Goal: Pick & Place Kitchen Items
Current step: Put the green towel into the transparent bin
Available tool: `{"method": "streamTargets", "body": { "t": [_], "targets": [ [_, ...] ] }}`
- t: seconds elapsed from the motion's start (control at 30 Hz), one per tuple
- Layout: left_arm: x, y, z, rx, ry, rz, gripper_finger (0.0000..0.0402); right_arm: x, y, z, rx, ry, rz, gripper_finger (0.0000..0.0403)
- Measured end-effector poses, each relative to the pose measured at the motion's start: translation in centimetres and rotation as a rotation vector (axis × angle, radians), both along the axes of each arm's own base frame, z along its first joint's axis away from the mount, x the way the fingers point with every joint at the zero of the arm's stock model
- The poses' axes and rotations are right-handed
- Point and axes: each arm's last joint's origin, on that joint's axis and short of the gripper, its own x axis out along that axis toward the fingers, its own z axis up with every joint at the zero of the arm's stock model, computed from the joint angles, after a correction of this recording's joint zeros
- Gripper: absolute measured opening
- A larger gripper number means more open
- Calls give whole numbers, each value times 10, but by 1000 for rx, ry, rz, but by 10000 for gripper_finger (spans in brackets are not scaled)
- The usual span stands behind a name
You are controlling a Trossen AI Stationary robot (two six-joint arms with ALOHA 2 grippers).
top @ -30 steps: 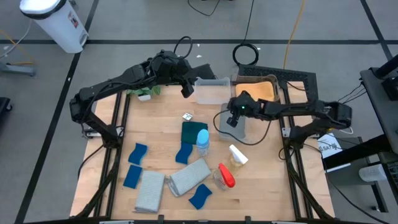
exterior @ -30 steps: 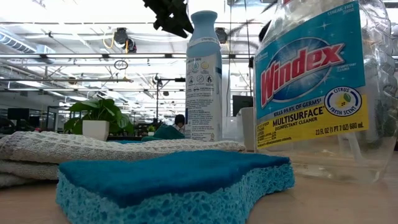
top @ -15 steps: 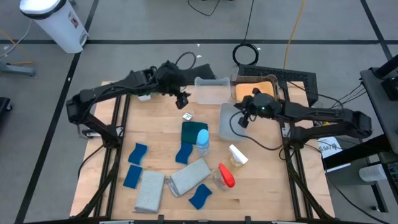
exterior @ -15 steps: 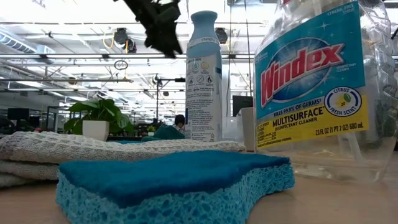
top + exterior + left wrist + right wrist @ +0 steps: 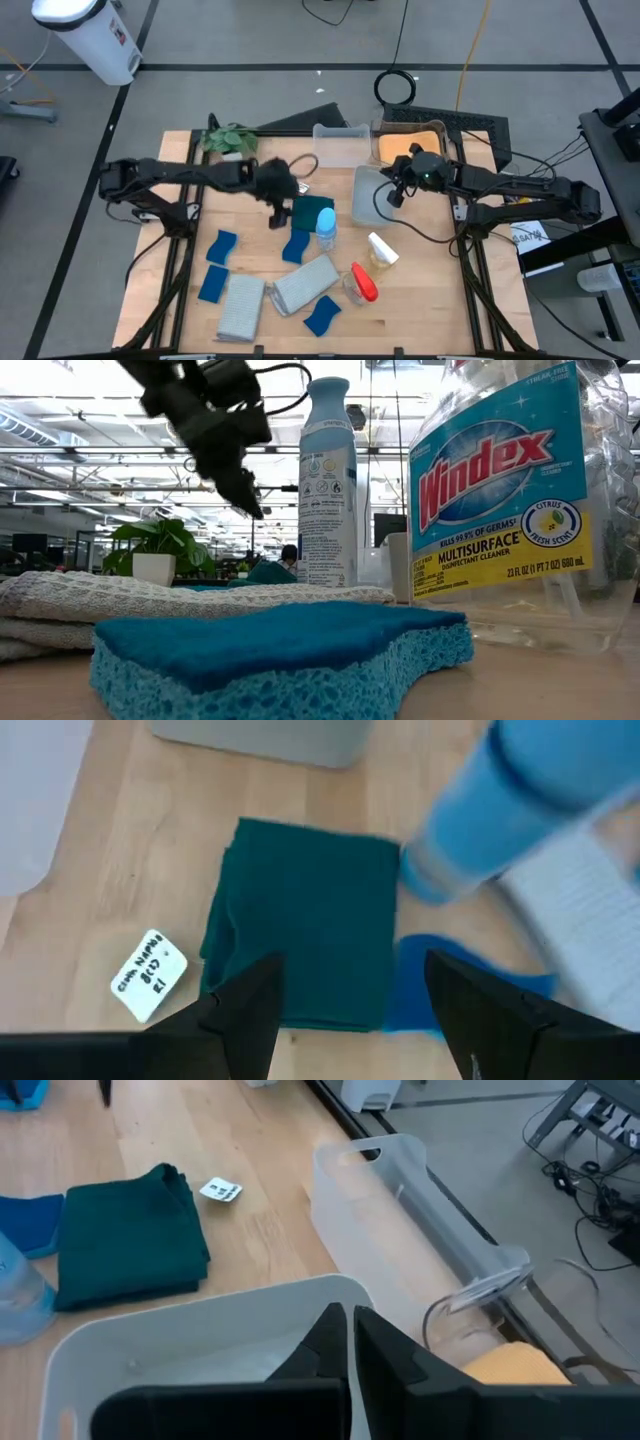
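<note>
Two grippers up: left gripper (image 5: 277,212) spread wide, empty, above dark teal cloth (image 5: 312,215) at frame centre. Blue-top bottle (image 5: 326,229) and blue sponge (image 5: 297,246) crowding cloth's lower edge. Right gripper (image 5: 392,194) clenched, empty, over clear bin (image 5: 362,208).

My two arms are dark, slim and jointed, each trailing a thin black cable. The left gripper (image 5: 350,1020) ends in two black, flat, tapering fingers.
</note>
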Motion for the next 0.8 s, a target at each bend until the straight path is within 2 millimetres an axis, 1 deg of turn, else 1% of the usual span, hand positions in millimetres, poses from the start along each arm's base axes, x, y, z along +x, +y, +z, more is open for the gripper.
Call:
{"method": "streamTargets", "body": {
  "t": [0.07, 0.13, 0.23, 0.3, 0.37, 0.43, 0.53, 0.6, 0.7, 0.8],
  "targets": [
    [-1, -8, -17, 64, -3, -36, 246, 0, 0, -3, 1, -1, -1, 0],
    [-5, -16, -30, 119, -2, -76, 246, 0, 0, -6, 1, -10, 2, 0],
    [-3, -24, -39, 163, -59, -108, 246, 0, 1, -9, 20, -11, -9, 0],
    [-4, -28, -45, 177, -57, -107, 246, -1, 1, -11, 36, -17, -18, 0],
    [-1, -31, -49, 197, -82, -100, 246, -1, 2, -12, 51, -22, -27, 0],
    [-1, -32, -55, 201, -59, -99, 246, -1, 2, -14, 63, -23, -33, 0],
    [3, -31, -65, 217, -42, -114, 246, -1, 5, -16, 65, -21, -19, 0],
    [8, -29, -68, 251, -65, -116, 246, 1, 7, -17, 59, -39, -7, 0],
    [13, -21, -74, 312, -74, -70, 246, 3, 10, -17, 41, -68, 18, 0],
    [15, -10, -85, 321, -42, -22, 246, 5, 13, -17, 22, -85, 44, 0]
  ]
}}
